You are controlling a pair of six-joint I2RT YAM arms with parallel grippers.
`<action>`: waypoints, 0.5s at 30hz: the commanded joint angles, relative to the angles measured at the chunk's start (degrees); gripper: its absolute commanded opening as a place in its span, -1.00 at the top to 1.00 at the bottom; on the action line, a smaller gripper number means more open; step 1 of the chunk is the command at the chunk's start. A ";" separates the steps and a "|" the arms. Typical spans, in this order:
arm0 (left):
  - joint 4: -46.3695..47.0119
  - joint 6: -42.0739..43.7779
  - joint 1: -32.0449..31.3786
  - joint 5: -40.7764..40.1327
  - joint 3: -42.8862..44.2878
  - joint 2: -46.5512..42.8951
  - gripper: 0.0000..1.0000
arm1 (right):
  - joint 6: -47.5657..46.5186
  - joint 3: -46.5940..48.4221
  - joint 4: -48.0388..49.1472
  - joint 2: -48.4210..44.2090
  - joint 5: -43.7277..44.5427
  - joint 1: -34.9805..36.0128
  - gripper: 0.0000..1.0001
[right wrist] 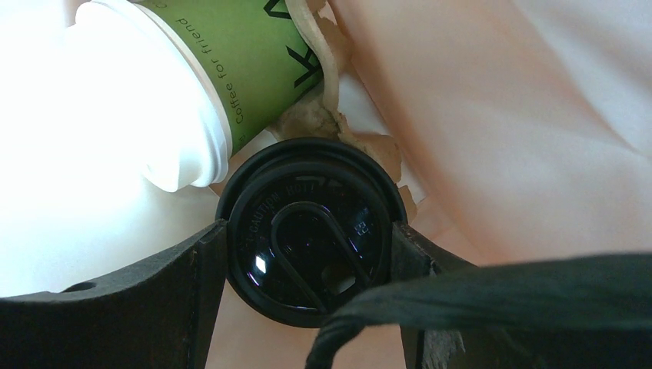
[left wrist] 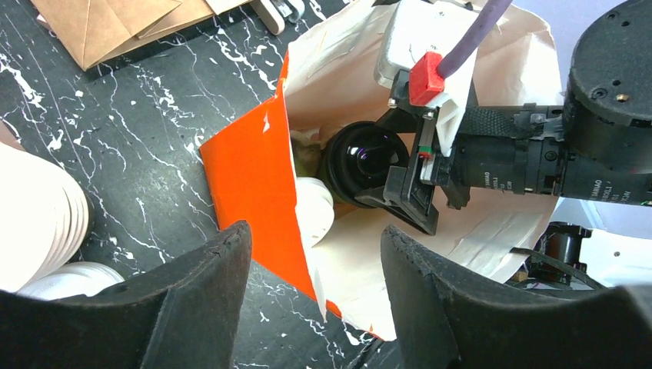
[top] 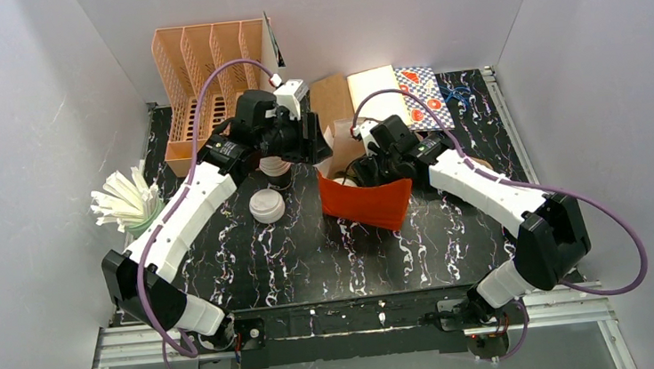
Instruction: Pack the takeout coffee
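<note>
The orange paper bag [top: 365, 201] stands open mid-table, its white inside showing in the left wrist view [left wrist: 254, 177]. Inside it a dark green takeout coffee cup with a black lid [right wrist: 311, 231] [left wrist: 365, 157] sits between the fingers of my right gripper [right wrist: 307, 238] [top: 360, 174], which press on both sides of the lid. Beside it a second green cup with a white lid [right wrist: 169, 92] [left wrist: 314, 211] lies tilted. My left gripper [left wrist: 315, 238] [top: 311, 141] hangs open over the bag's left wall, holding nothing.
Two stacks of white lids sit left of the bag. An orange file rack [top: 207, 79], brown paper bags [top: 334, 99] and a holder of white sticks [top: 128, 202] lie around. The bag's black handle [right wrist: 500, 284] crosses the right wrist view.
</note>
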 commanded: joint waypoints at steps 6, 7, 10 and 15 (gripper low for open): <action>-1.87 1.60 -0.05 -1.22 2.02 0.81 -0.17 | 0.34 -4.24 -6.50 4.49 -0.05 0.50 0.97; -1.89 1.61 -0.07 -1.16 2.13 0.97 -0.16 | 0.34 -3.83 -6.47 4.10 -0.11 0.51 0.97; -1.89 1.96 -0.06 -1.20 2.46 1.42 -0.15 | -1.99 -1.46 -7.94 2.93 -0.06 0.51 0.97; -1.87 2.32 -0.05 -1.15 2.67 2.30 -0.13 | -2.95 2.78 -12.46 -0.06 -1.19 0.51 -0.08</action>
